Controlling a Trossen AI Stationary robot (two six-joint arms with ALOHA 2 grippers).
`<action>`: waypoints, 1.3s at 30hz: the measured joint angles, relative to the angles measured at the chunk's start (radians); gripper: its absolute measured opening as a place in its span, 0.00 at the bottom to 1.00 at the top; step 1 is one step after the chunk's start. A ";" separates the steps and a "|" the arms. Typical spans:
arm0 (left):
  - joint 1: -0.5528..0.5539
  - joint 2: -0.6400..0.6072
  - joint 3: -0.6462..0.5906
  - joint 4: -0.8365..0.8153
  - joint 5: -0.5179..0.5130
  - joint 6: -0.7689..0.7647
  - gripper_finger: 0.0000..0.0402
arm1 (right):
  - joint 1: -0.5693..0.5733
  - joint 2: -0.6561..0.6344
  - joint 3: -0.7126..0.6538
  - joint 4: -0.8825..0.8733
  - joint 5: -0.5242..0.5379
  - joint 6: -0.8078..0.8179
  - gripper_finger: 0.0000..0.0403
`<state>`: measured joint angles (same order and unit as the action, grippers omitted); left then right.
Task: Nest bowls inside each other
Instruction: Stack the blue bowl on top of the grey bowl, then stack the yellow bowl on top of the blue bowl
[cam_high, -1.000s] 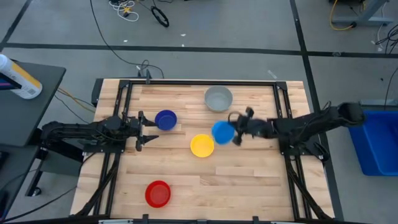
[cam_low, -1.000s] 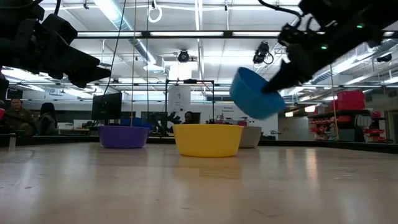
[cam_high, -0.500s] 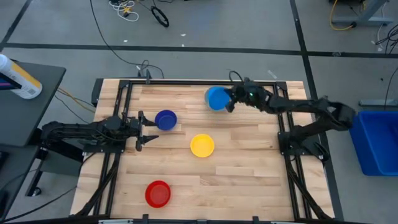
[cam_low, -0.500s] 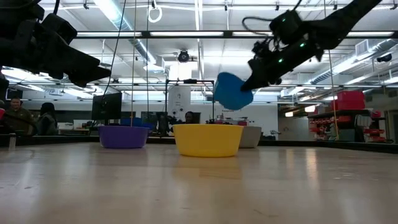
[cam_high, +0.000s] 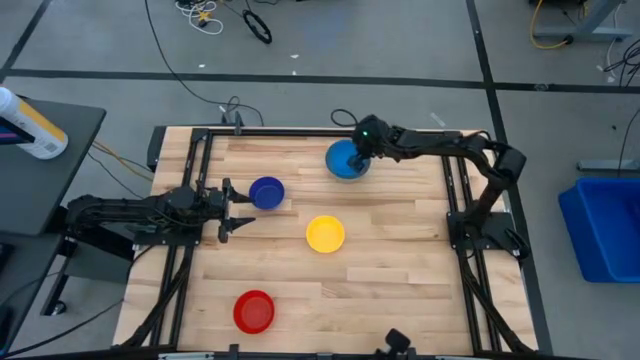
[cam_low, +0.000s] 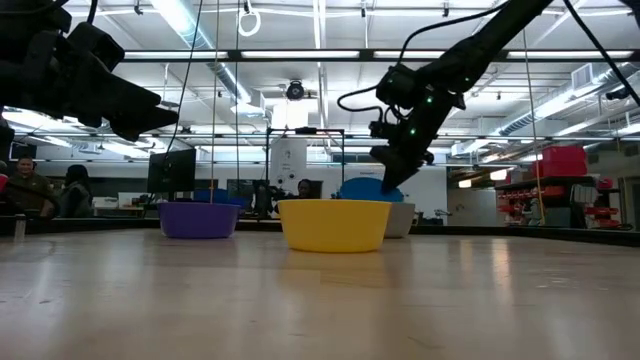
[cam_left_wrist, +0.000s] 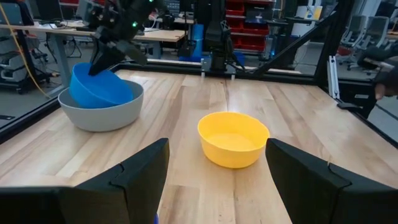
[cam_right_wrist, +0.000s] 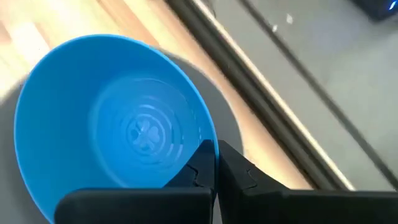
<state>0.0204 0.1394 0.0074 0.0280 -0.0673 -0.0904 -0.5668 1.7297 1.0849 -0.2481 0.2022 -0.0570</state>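
Observation:
The light blue bowl (cam_high: 345, 161) sits tilted inside the grey bowl (cam_left_wrist: 106, 116) near the table's far edge. My right gripper (cam_high: 362, 148) is shut on it. The yellow bowl (cam_high: 325, 234) stands upright mid-table. The dark blue bowl (cam_high: 266, 192) stands to its left. The red bowl (cam_high: 254, 311) is near the front edge. My left gripper (cam_high: 240, 208) waits open at the table's left, beside the dark blue bowl, touching nothing. My right gripper pinches the light blue bowl's rim (cam_right_wrist: 210, 142) on its far right side, one finger inside the bowl and one outside. The fingers (cam_right_wrist: 235, 169) slant down from the table's right. The bowl is tilted, held side up, with its lower part (cam_left_wrist: 93, 96) inside the grey bowl.
A black metal frame (cam_high: 200, 150) runs along the table's left, right and far edges. Bare wood lies between the yellow bowl and the red bowl, and at the table's near right. The room behind the table shows in the low view.
My right gripper has carried the light blue bowl from beside the yellow bowl toward the table's far edge, tipping further down. It has lowered the bowl into the grey bowl, keeping hold of the rim. The other bowls have stayed put.

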 joint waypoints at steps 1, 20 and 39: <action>0.000 0.000 0.000 0.000 0.000 -0.002 0.68 | -0.005 0.002 0.011 -0.035 -0.011 0.000 0.00; 0.000 0.000 0.000 0.000 0.000 -0.007 0.68 | -0.037 0.003 0.033 -0.152 -0.197 -0.004 0.24; 0.000 0.000 0.000 0.000 0.000 -0.003 0.68 | 0.312 0.002 0.121 -0.191 -0.262 0.068 0.44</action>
<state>0.0203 0.1394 0.0074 0.0277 -0.0669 -0.0933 -0.2545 1.7320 1.2055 -0.4386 -0.0596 0.0108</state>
